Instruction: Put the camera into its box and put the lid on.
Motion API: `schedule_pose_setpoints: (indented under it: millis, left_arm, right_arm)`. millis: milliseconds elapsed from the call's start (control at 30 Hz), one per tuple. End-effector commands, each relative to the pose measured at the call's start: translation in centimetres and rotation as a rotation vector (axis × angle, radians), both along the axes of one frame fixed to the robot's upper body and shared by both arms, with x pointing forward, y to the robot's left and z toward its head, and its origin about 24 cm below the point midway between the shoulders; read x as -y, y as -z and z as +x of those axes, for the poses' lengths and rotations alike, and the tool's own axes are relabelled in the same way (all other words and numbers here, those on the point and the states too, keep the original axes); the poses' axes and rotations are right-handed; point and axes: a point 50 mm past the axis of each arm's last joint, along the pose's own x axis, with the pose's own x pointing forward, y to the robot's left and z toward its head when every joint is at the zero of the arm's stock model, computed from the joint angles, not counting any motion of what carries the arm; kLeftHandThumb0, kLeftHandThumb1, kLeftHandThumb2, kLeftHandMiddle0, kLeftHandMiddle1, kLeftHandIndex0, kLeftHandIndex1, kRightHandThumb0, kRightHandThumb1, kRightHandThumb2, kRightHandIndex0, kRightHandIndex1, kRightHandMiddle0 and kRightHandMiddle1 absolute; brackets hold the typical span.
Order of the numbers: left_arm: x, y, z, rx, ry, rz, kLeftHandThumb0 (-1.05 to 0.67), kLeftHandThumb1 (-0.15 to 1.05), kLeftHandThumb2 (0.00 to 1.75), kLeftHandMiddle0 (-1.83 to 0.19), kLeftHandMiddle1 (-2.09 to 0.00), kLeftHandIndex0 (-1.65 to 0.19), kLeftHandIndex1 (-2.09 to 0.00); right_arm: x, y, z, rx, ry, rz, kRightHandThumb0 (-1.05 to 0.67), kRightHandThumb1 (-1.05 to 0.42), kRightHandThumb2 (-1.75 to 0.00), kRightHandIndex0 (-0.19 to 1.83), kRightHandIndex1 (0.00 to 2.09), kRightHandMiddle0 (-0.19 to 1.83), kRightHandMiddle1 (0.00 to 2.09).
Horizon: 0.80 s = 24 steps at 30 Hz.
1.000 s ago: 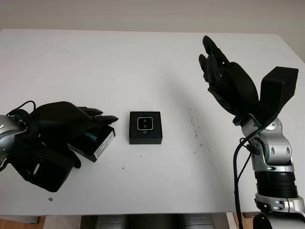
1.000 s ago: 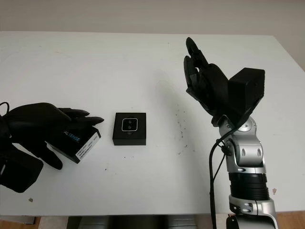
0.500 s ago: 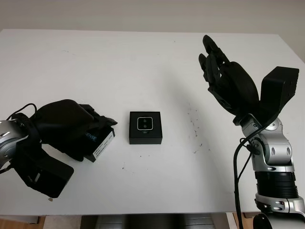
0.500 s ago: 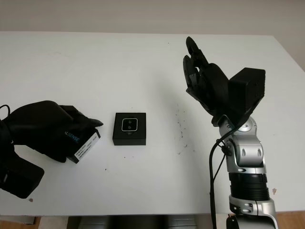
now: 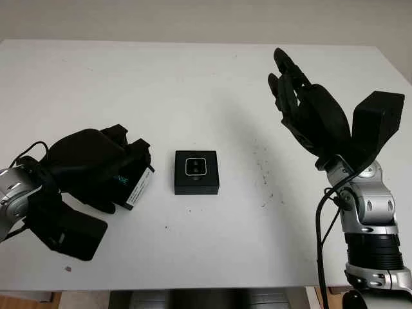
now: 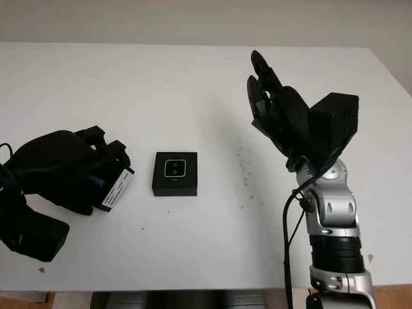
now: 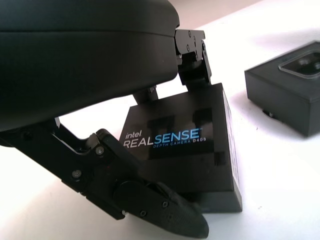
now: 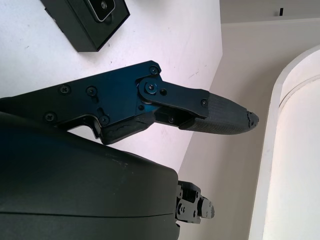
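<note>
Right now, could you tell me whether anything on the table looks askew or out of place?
Yes: the lid sits tilted off the table in the left robot hand, beside the box, whose camera is uncovered. The right robot hand is raised, open.

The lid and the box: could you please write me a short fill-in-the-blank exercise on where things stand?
The left hand is shut on the ____.
The camera sits inside the ____.
The right hand is raised and holds ____.
The box is still without its ____.

Missing words: lid; box; nothing; lid
</note>
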Motion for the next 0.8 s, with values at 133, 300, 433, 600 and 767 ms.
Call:
schedule_pose_setpoints:
  millis: [133,300,433,600,767]
  left_arm:
    - [1.1,-1.4,0.1,-0.101,-0.138,-0.194,-0.39,1.05,0.35,-0.54,-2.09,-0.21,-2.09]
    - [2.4,-3.7,0.9,-0.169,-0.225,-0.27,-0.34,1.05,0.34,-0.57,-2.05,-0.29,-2.07]
    - [3.7,-4.9,1.7,-0.216,-0.246,-0.312,-0.33,1.05,0.34,-0.62,-2.03,-0.38,-2.03]
    - [4.7,-5.9,2.2,-0.228,-0.246,-0.333,-0.31,1.05,0.33,-0.54,-1.9,-0.36,-1.95]
    - [5.6,-6.8,2.6,-0.243,-0.238,-0.348,-0.31,1.05,0.33,-0.6,-2.06,-0.49,-2.07]
  right_arm:
    - [-0.2,0.1,0.0,0.017,-0.013,-0.005,-0.76,-1.05,-0.65,-0.1,0.07,-0.09,0.08]
    - [-0.6,0.4,0.0,0.002,-0.027,-0.01,-0.77,-1.05,-0.64,-0.11,0.06,-0.11,0.08]
    - [-0.9,0.4,0.0,0.003,-0.035,-0.011,-0.76,-1.05,-0.65,-0.12,0.06,-0.12,0.07]
    - [-1.2,0.6,-0.1,0.006,-0.025,-0.002,-0.75,-1.05,-0.66,-0.11,0.06,-0.1,0.08]
    - [-1.3,0.8,-0.1,0.006,-0.038,0.011,-0.75,-1.05,-0.66,-0.12,0.05,-0.12,0.07]
